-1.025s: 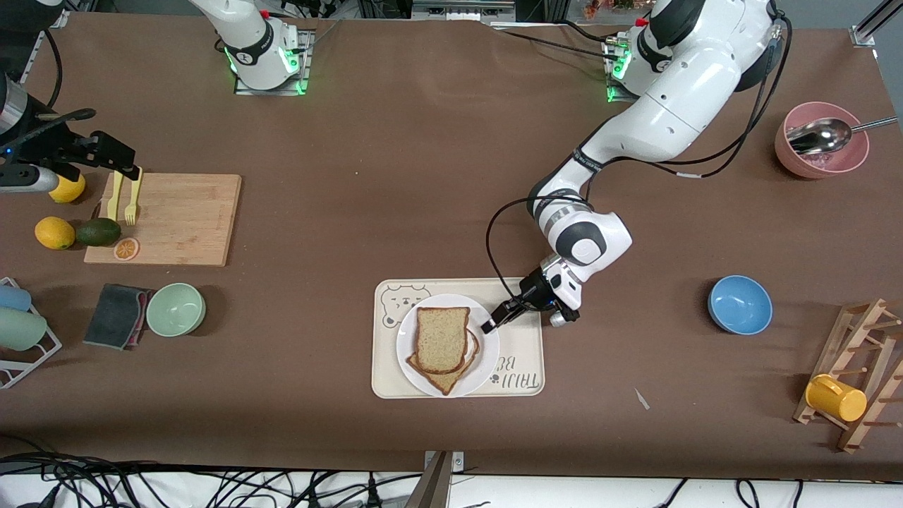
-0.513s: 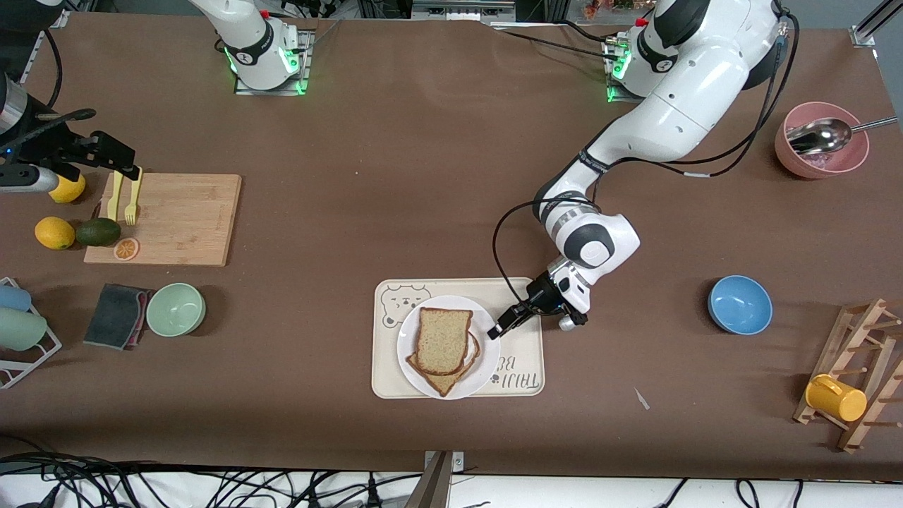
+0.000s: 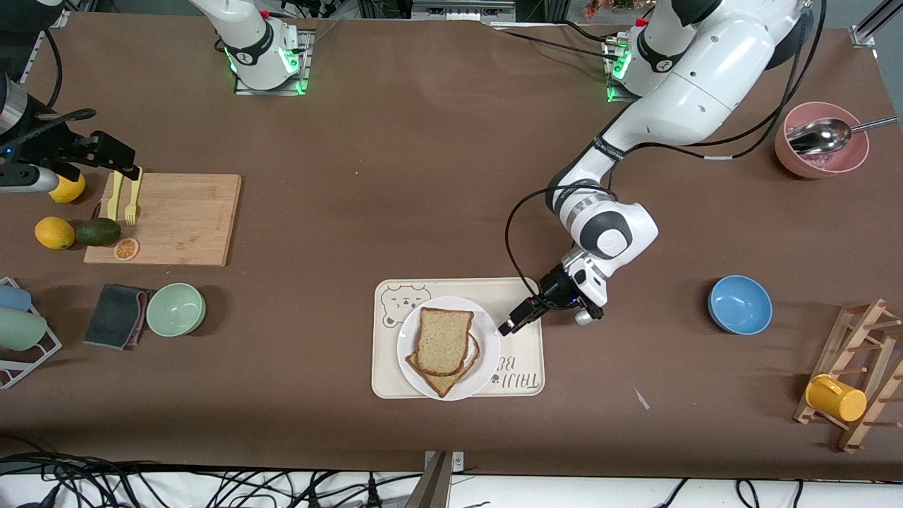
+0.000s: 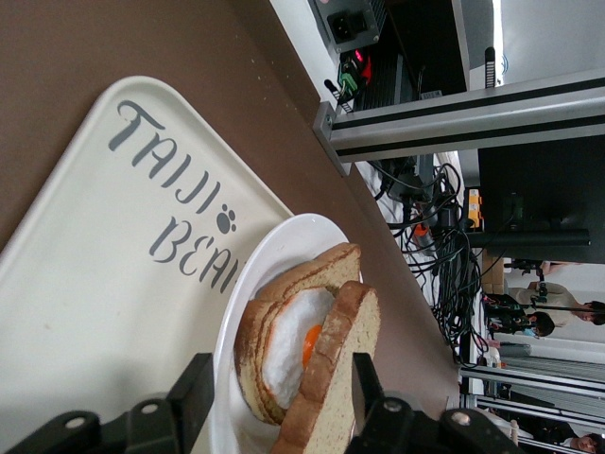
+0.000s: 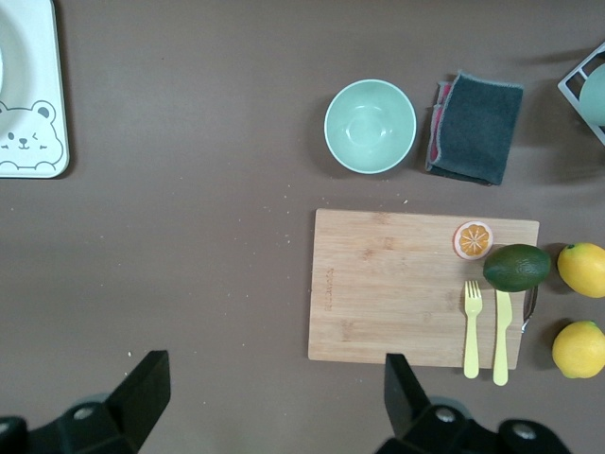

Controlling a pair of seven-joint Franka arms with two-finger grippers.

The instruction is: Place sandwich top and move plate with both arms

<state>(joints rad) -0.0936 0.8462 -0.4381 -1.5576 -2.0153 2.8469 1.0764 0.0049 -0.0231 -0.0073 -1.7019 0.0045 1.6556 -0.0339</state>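
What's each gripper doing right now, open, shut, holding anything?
Left gripper: open, empty, over the tray beside the plate; sandwich top released.
Right gripper: open, empty, waiting over the table near the cutting board.

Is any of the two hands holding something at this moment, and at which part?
Nothing is held. The left hand is open over the tray, beside the plate; the right hand is open over the table.

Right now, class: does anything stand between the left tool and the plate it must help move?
Nothing visible does. The left tool, open, hangs over the tray beside the plate.
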